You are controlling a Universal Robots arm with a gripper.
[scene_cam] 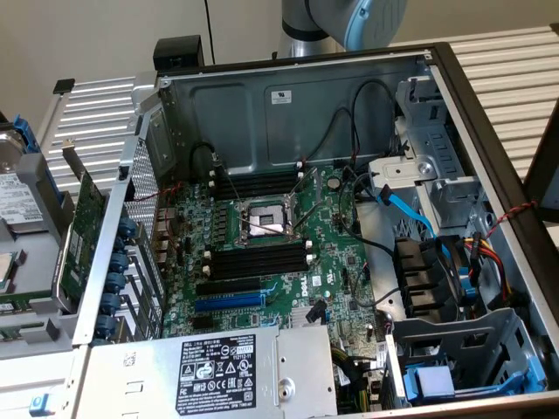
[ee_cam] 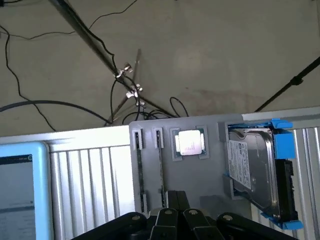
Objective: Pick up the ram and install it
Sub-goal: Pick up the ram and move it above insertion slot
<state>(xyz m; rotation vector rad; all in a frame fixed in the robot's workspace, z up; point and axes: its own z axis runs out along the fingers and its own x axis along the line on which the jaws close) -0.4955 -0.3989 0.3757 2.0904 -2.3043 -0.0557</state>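
Note:
My gripper (ee_cam: 176,201) is shut with nothing between its fingers, and it hovers over a grey parts tray (ee_cam: 210,175). Just ahead of the fingertips, two long narrow slots in the tray hold thin dark strips seen edge-on (ee_cam: 160,167) (ee_cam: 140,170); they look like the ram, but I cannot tell for sure. In the exterior view the open computer case (scene_cam: 288,105) shows its motherboard with bare black memory slots (scene_cam: 258,262) (scene_cam: 258,185) on either side of the processor socket (scene_cam: 266,223). Part of the arm (scene_cam: 345,22) rises behind the case.
The tray also holds a processor chip (ee_cam: 190,142) and a hard drive in a blue caddy (ee_cam: 255,170). A screen (ee_cam: 20,192) lies beside the tray. A large green expansion card (scene_cam: 83,218) stands at the exterior view's left of the case. Cables (scene_cam: 410,214) and a fan (scene_cam: 428,275) crowd the case's right side.

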